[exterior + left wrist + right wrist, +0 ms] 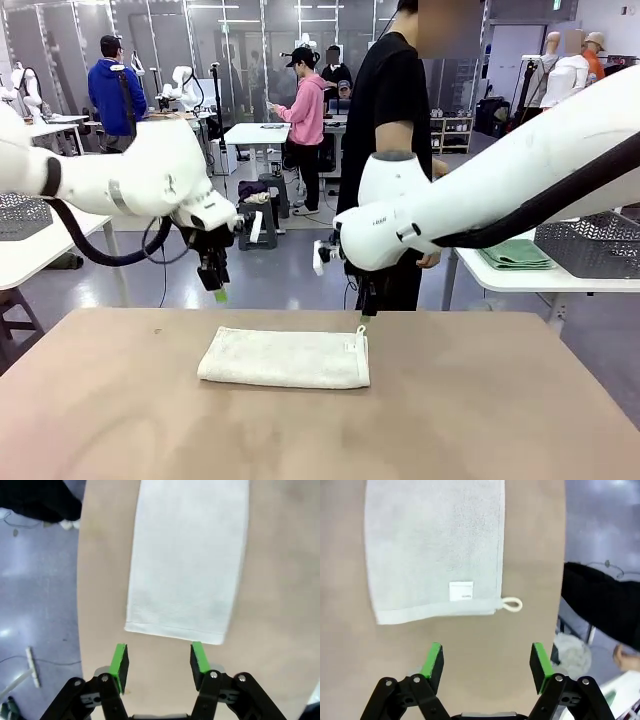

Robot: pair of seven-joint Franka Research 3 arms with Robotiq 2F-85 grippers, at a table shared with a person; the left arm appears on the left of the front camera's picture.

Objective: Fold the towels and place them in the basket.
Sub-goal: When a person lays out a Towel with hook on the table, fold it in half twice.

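My left gripper [159, 661] and right gripper [487, 661] hang spread and empty above the ends of the folded towel [285, 358] on the table [480, 420]. Pinching only its top layer could spill the fold open, though I can't count the layers from here.

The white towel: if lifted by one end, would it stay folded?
Probably not: the folded white towel lies limp and flat on the table, so it would likely droop open. It looks thin, so probably light. Pushed, its terry surface would likely bunch rather than slide.
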